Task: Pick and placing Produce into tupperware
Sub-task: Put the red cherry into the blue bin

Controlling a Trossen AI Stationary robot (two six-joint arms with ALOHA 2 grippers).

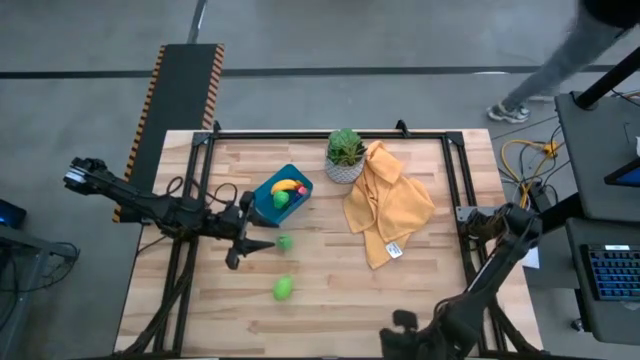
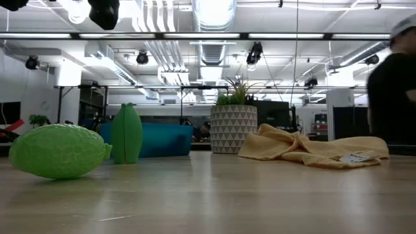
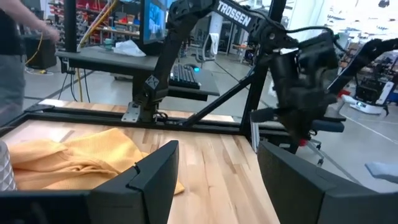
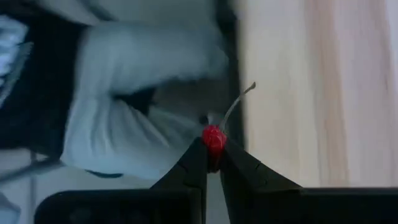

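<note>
A grey floor (image 1: 400, 35) surrounds the wooden counter (image 1: 330, 320), crossed by a dark line. A black mat (image 1: 180, 85) with striped hazard edges lies beyond the counter's far left corner. Overhead, white ducts (image 2: 218, 26), pipes and bright strip lights (image 2: 214, 8) run along the ceiling. A desk (image 3: 124, 56) with a keyboard (image 3: 186, 74) and monitor (image 3: 155, 22) stands to the right.

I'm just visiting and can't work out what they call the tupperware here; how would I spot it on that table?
Find the potted plant at the far edge of the wooden table. Just beside it, on the left arm's side, sits the tupperware, a small bright blue box with rounded corners. It holds toy produce, a yellow banana among it.
</note>
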